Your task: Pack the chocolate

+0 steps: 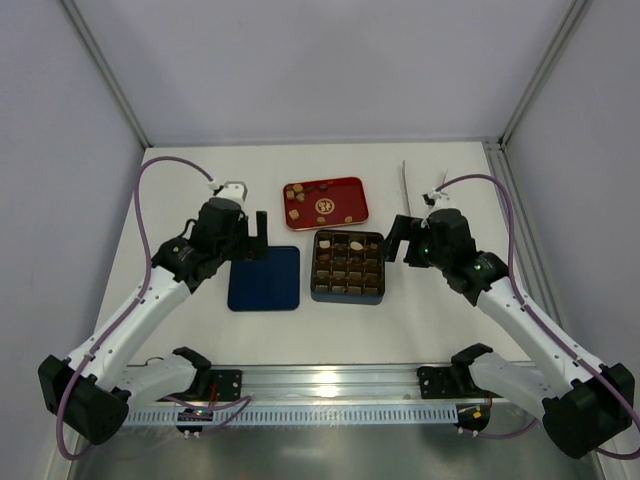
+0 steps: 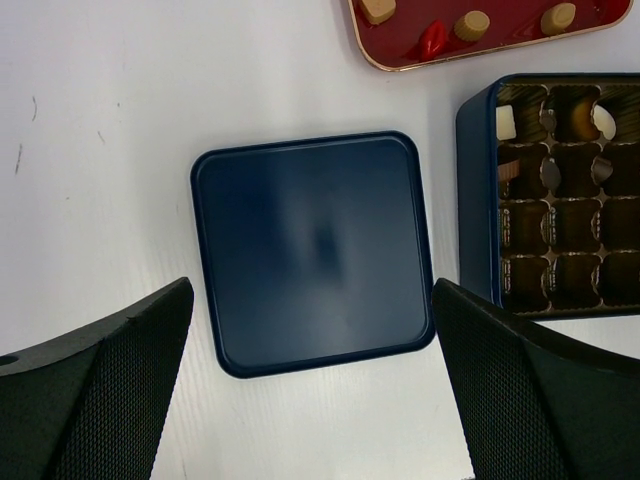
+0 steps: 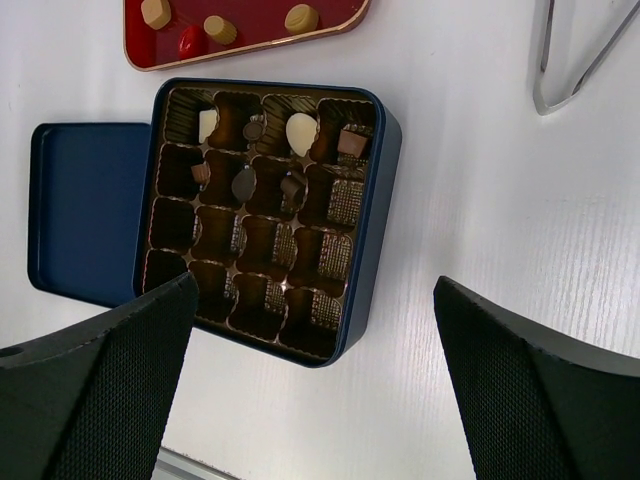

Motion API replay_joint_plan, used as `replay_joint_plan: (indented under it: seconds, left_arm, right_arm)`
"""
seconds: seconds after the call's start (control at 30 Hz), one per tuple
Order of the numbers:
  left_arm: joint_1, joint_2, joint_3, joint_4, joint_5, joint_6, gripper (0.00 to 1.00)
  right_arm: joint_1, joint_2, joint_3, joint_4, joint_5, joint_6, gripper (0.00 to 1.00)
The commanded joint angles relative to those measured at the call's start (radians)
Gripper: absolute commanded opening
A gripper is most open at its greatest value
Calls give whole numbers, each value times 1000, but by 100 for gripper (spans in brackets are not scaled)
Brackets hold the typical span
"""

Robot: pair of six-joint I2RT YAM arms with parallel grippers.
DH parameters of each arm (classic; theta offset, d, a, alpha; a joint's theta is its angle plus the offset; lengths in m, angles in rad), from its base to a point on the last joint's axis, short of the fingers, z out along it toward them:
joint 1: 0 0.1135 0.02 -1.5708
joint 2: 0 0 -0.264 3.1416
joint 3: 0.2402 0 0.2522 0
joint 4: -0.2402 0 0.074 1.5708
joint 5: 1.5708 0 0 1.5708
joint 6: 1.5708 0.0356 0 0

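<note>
Left gripper (image 2: 312, 300) apart above blue lid (image 2: 310, 250), right gripper (image 3: 315, 295) apart above box (image 3: 372, 225), chocolate (image 3: 301, 133) heading indiscernible

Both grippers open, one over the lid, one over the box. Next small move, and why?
Probably swing the right gripper, its fingers open and empty, toward the tongs lying beside the box. Loose chocolate lies on the red tray, much of the box is unfilled, and the pieces look too small for bare fingers.
</note>
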Motion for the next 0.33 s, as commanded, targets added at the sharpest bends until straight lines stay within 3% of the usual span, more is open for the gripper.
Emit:
replay_joint_plan:
  seconds: [0.0,0.3]
  left_arm:
    - [-3,-18,26,-8,-31,-3,99]
    - [-3,-16,24,-8,-32,4,100]
  right_arm:
    - [4,-10,25,37,13,-17,100]
    - [5,-22,19,54,21,-18,100]
